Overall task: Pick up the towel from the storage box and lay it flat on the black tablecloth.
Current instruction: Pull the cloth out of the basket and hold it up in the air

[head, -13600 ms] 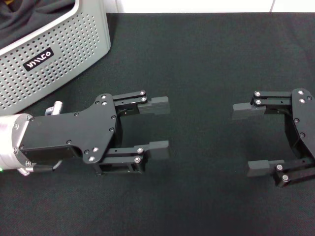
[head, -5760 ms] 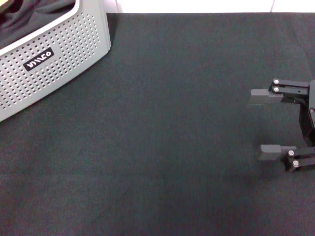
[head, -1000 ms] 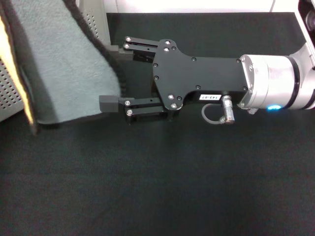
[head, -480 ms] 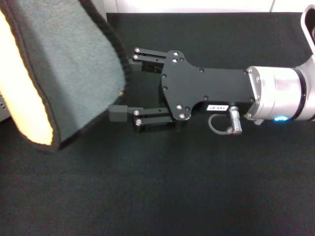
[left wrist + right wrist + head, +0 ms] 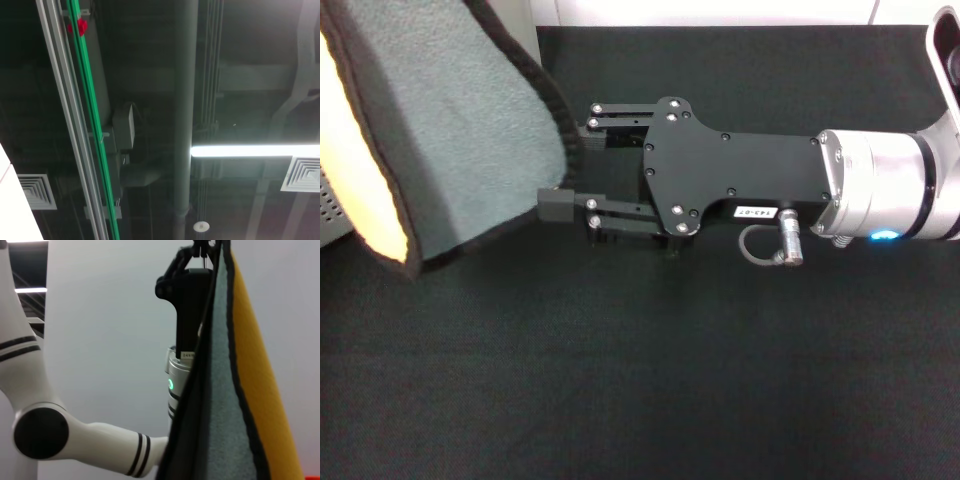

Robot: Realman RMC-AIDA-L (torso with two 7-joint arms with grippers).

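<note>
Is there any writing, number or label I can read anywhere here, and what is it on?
White sticker on the right claw's black body, head view: printed characters, too small and turned round to read for certain.
Small label on the left arm's black claw part, right wrist view: too small to read.
The towel and black tablecloth carry no writing.

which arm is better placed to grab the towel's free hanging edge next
Right. The right gripper is open, level with the towel edge; the left gripper already holds its top.
</note>
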